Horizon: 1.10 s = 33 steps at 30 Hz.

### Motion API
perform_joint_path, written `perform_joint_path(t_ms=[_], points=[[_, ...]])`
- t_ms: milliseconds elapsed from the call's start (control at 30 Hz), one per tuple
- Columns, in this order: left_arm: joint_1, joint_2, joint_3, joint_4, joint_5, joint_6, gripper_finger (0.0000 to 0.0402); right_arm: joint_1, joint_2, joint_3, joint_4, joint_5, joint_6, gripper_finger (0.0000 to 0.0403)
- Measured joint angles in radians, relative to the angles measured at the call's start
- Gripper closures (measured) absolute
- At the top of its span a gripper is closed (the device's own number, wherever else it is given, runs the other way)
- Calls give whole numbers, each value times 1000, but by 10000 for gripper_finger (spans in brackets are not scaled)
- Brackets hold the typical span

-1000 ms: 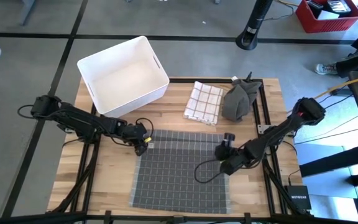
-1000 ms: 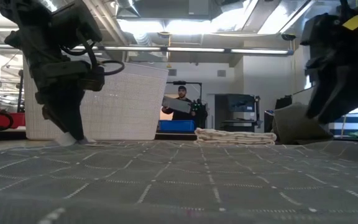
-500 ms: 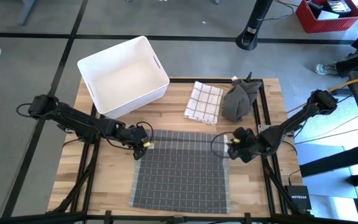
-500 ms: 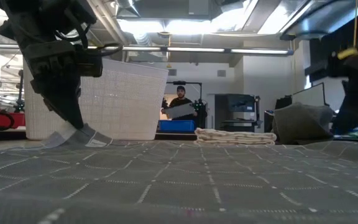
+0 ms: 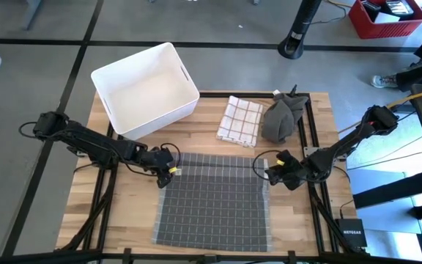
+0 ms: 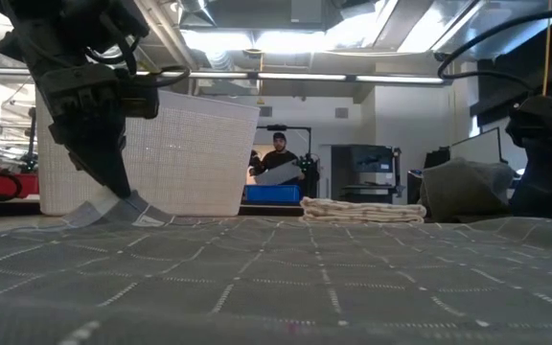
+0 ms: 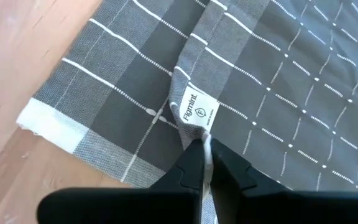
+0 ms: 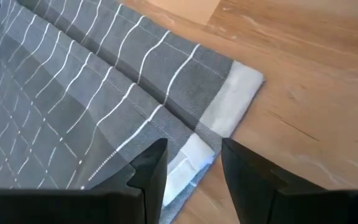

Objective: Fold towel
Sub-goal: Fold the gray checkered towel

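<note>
From above, you see the grey checked towel (image 5: 213, 202) spread flat on the wooden tabletop (image 5: 130, 205); your left gripper (image 5: 168, 169) sits at its far left corner, your right gripper (image 5: 271, 170) at its far right corner; beyond the jaws stand a white bin (image 5: 144, 89), a folded cream checked cloth (image 5: 239, 121) and a crumpled dark cloth (image 5: 283, 117).

At table height, the towel (image 6: 276, 278) fills the foreground; your left gripper (image 6: 113, 196) has a corner of it raised off the surface, the jaws pinched together on the cloth; the right arm is a dark mass at the far edge and its jaws cannot be read here; a person (image 6: 278, 158) stands in the room behind.

Through the left wrist, your jaws are closed tight on a ridge of towel (image 7: 272, 81) just below its white label (image 7: 201, 110); the hem lies to one side on bare wood.

Through the right wrist, your jaws stand moderately apart, straddling the towel's (image 8: 73, 106) pale corner hem; cloth lies between them, not yet squeezed.
</note>
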Motion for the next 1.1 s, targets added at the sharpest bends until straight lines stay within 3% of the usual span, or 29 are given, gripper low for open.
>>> perform_joint_path(t_ms=[367,600,967,1100], points=[[0,0,0,1,0,7,388,0,59,0,73,-10,-33,251],[0,0,0,0,0,8,387,0,48,0,86,-86,-70,251],[0,0,0,0,-1,17,387,0,45,0,171,-77,-230,251],[0,0,0,0,-17,32,387,0,45,0,184,-45,-304,281]])
